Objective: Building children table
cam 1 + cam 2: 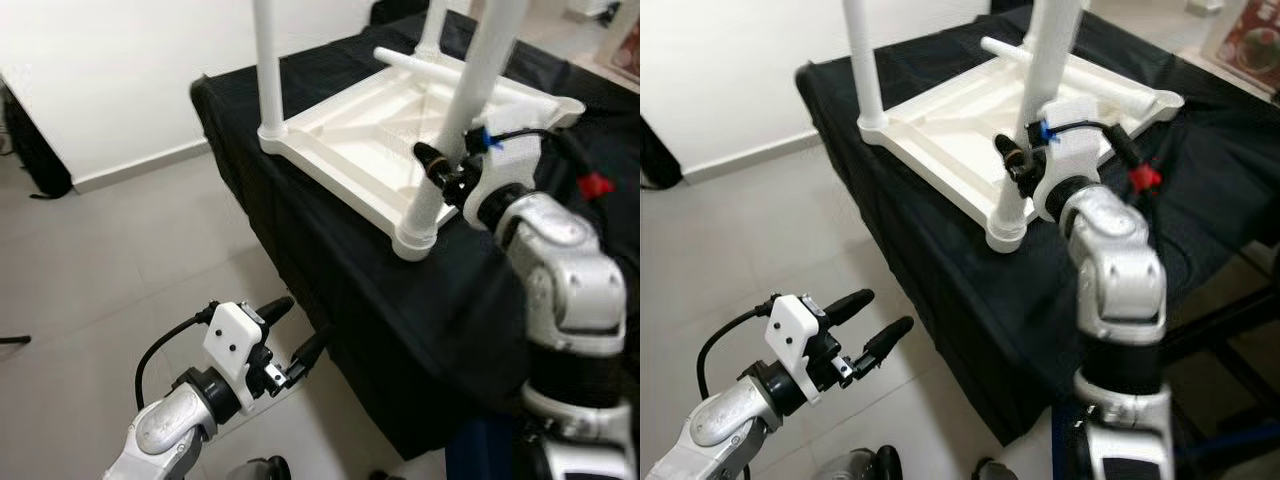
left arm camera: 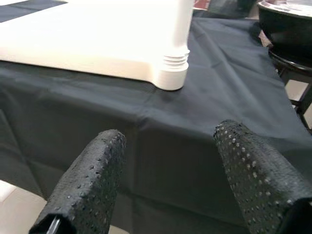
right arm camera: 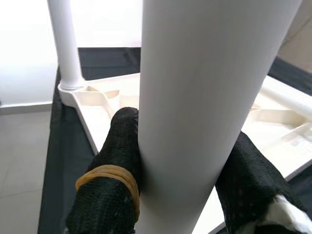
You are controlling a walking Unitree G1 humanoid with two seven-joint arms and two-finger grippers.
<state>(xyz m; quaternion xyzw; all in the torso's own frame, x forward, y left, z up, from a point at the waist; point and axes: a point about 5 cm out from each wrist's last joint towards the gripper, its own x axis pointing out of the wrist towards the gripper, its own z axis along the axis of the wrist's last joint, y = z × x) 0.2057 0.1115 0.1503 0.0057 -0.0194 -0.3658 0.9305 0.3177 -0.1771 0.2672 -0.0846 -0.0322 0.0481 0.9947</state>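
My right tool is clamped round a white plastic leg seated in the near corner of the upturned tabletop on the black-draped table. It looks light, stiff and slick, so I'd grip low by the socket. My left tool hangs spread.

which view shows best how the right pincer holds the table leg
The right wrist view: both black fingers press against the round white plastic table leg from either side. The eye views show the right pincer from farther off, low on that leg near its corner socket. The left wrist view shows the socket.
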